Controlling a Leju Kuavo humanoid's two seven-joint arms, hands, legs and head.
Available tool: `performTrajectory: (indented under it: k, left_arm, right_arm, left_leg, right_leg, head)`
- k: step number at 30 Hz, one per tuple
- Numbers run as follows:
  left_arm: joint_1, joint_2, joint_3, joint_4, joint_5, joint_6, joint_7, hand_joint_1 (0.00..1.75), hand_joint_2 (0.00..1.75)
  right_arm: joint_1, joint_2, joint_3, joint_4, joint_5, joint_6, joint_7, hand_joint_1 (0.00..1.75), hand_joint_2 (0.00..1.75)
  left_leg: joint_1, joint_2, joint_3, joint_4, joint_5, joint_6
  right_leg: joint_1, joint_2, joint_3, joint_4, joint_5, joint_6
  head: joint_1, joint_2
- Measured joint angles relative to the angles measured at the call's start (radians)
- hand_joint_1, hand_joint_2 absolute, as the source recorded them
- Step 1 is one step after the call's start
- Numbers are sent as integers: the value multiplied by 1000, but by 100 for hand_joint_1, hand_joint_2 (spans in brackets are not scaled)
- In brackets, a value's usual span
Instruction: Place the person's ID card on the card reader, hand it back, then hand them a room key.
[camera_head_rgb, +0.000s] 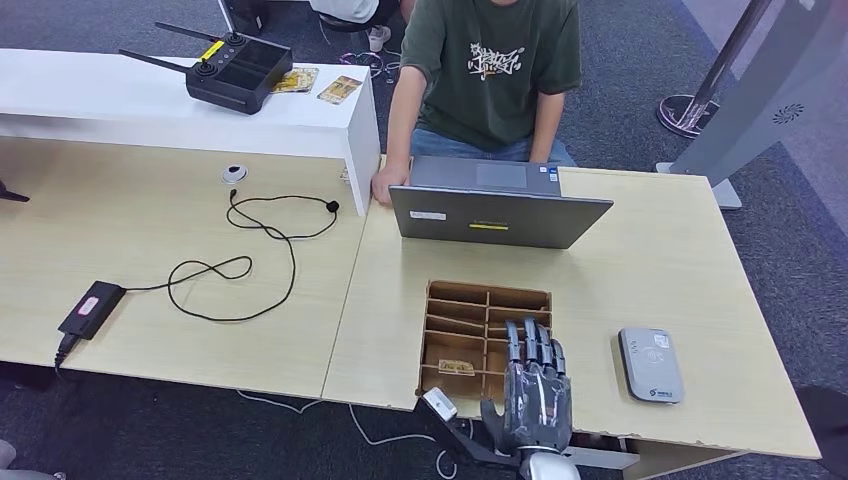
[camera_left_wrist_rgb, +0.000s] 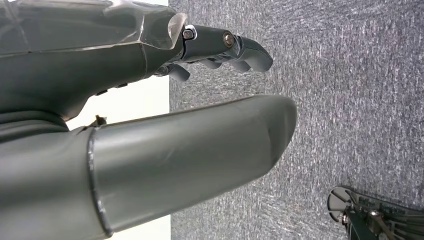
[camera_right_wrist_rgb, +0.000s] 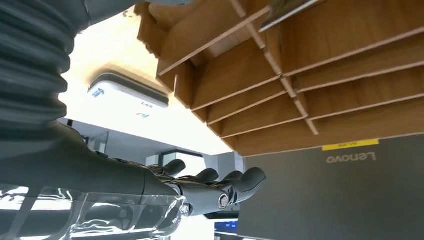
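Card, small and yellowish, stands tilted in a near-left compartment of the brown wooden divider tray on the pale desk; whether it is a room key or an ID card cannot be told at this size. The right hand hovers over the tray's near right corner, palm down, its dark fingers stretched forward side by side over the slots and holding nothing; in the right wrist view the same hand shows its fingers extended and only slightly bent, with the tray's slats beyond them. Just to the right of the tray, apart from it, the grey card reader lies flat on the desk, with nothing on its top face. Behind the tray stands an open grey laptop, its lid back facing the robot, with a yellow sticker on it. A person in a dark green printed T-shirt sits behind the laptop, one hand resting on the desk beside it. The left hand appears in the left wrist view over grey carpet, thumb straight, fingers loosely curled with nothing in them. On the adjoining desk to the left lie a black power adapter and a looping black cable, and a black remote controller sits on the white counter.
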Motion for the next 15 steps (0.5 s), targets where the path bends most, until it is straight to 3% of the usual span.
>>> performTrajectory:
  k: [15]
  left_arm:
    - [0, -3, 0, 0, 0, 2, 3, 0, 0]
  right_arm:
    - [-61, -25, 78, 108, -86, -70, -14, 0, 175]
  left_leg:
    - [0, 0, 0, 0, 0, 0]
  right_leg:
    - [0, 0, 0, 0, 0, 0]
  head:
    - [0, 0]
